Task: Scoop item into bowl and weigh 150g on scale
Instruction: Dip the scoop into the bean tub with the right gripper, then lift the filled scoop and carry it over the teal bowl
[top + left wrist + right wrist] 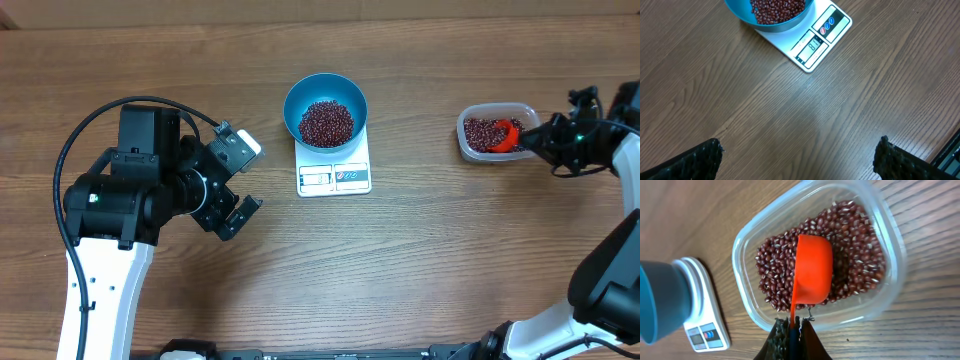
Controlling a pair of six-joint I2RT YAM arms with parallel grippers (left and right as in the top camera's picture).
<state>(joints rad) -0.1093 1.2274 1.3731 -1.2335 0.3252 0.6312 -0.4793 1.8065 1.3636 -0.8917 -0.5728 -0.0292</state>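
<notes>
The blue bowl (325, 110) stands on the white scale (334, 175) at the table's centre, part-filled with dark red beans (327, 122); the left wrist view shows the bowl (740, 12) and the scale's display (813, 46). More beans (855, 245) fill a clear tub (480, 150) at the right. My right gripper (794, 322) is shut on the handle of an orange scoop (814, 270), whose cup lies on its side among the tub's beans. My left gripper (800, 157) is open over bare wood, left of the scale, holding nothing.
The clear tub's rim (742, 245) lies close to the scale (702, 330) in the right wrist view. A black cable (90, 125) loops over the left arm. Wood tabletop surrounds everything.
</notes>
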